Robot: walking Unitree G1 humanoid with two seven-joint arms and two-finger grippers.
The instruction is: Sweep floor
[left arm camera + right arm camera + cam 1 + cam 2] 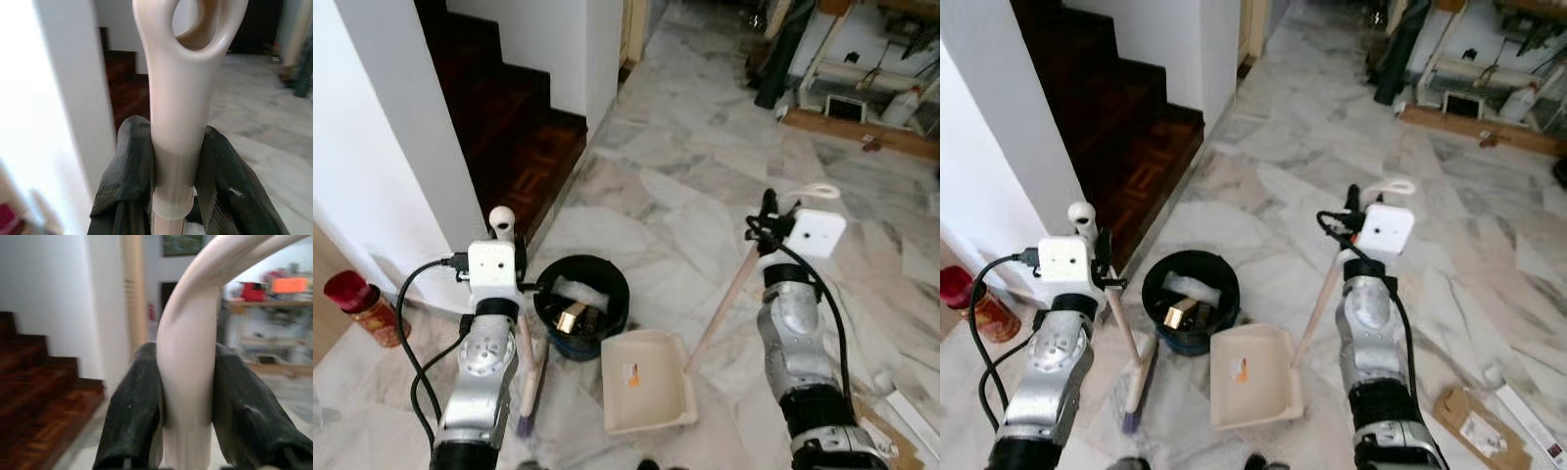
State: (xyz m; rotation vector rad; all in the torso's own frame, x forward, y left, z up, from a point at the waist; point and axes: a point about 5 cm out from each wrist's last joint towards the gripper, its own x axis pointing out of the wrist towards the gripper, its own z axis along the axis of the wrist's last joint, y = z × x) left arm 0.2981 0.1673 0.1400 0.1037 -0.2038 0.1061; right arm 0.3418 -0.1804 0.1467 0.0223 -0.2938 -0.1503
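Over on the far left there's a red plastic jar [354, 307] sitting on the floor by the white wall [382, 166], next to the dark wooden stairs [514, 137]. The left gripper [177, 166] has its two black fingers clamped tight around the top of the cream-handled broom [1126, 338], whose head rests on the grey marble floor [685, 186] just beside a round black bin [582, 304] with some trash in it. Touching the bin's right side is the cream plastic dustpan [644, 382], flat on the floor. Its long handle leans up to the right gripper [188, 396], squeezed shut on the curved loop end. Flattened cardboard [1474, 426] lies at the far right.
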